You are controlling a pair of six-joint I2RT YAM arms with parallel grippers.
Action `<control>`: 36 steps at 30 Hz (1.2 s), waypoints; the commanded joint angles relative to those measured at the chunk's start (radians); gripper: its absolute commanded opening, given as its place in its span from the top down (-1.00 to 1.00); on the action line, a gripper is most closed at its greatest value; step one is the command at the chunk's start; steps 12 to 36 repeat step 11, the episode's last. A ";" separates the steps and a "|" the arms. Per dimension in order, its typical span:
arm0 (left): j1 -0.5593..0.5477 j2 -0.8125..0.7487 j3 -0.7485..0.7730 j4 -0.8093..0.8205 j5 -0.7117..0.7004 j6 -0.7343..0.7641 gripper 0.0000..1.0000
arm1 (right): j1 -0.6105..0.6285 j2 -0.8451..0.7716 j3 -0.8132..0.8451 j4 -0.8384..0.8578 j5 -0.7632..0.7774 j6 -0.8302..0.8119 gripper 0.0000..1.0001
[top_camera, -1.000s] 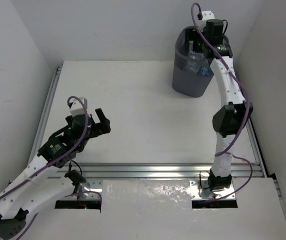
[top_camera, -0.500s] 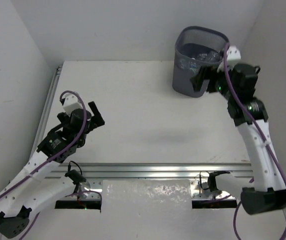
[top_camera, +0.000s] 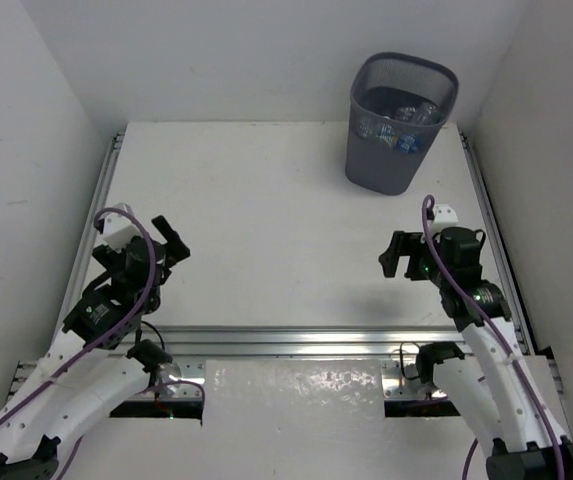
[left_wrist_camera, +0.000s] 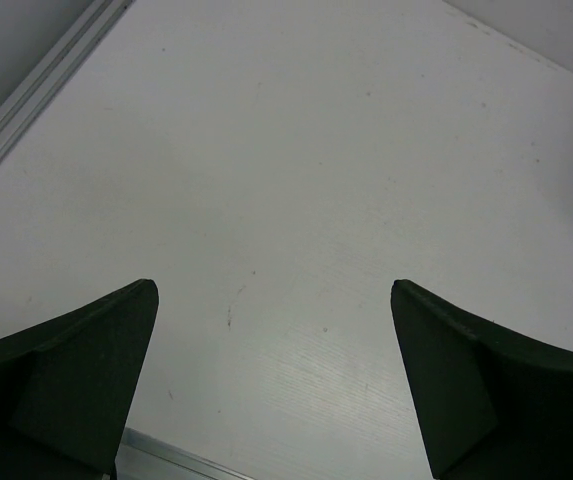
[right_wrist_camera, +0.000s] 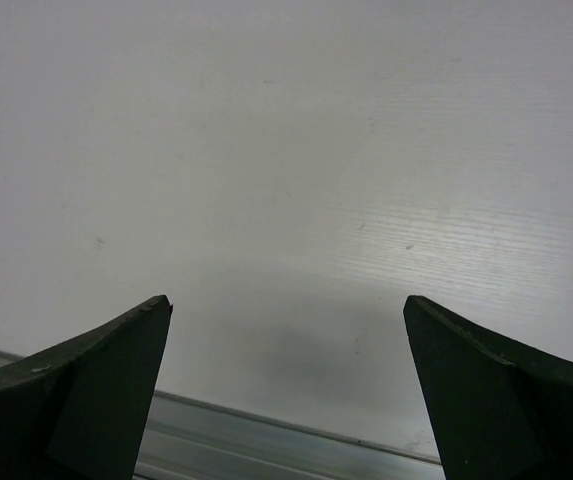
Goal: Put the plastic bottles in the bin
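Note:
The dark grey mesh bin stands at the back right of the white table. Several clear plastic bottles, some with blue labels, lie inside it. No bottle shows on the table, and no orange or green one is visible. My left gripper is open and empty above the table's left side; its wrist view shows only bare table between the fingers. My right gripper is open and empty near the front right, well in front of the bin; its wrist view shows only bare table.
A metal rail runs along the table's front edge, with side rails at the left and right. White walls close in on three sides.
My right arm has drawn back from over the bin to the front right, its gripper empty. My left arm has pulled back a little toward the left front.

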 commanded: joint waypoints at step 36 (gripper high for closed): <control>0.011 -0.053 -0.033 0.097 0.046 0.060 -0.99 | 0.003 -0.146 0.063 -0.053 0.118 -0.063 -0.98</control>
